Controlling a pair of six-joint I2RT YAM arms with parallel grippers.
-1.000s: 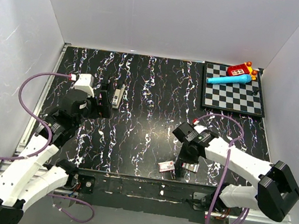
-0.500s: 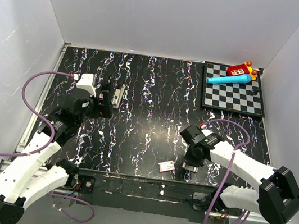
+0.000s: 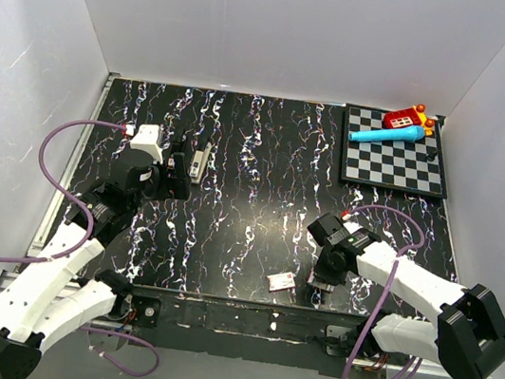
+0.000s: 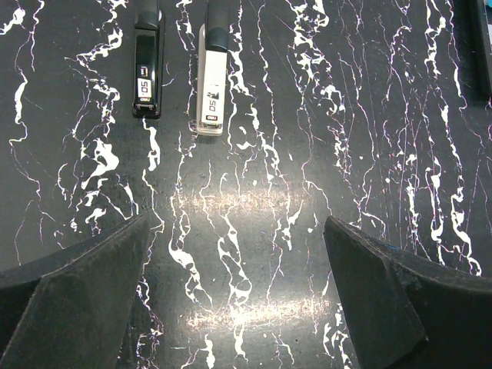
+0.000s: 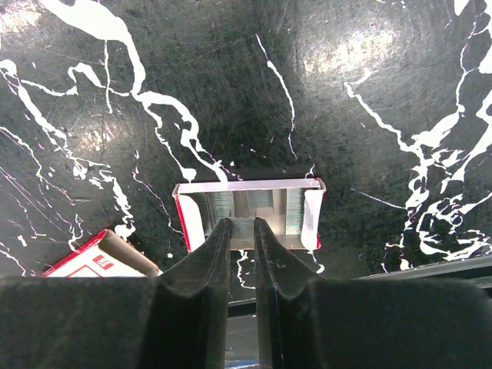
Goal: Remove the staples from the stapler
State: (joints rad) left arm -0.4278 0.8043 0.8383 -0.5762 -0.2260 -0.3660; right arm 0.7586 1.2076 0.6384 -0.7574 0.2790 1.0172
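Jaws of the left gripper (image 4: 237, 231) are being held wide apart just short of the stapler (image 4: 211, 84), lying on the table (image 4: 323, 115). Those of the right gripper (image 5: 242, 228) are being held nearly together at an open staple tray (image 5: 311, 217); any pinch cannot be told.

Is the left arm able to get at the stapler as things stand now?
Probably yes: the left pincer stands open just before the stapler, and only bare table lies between them.
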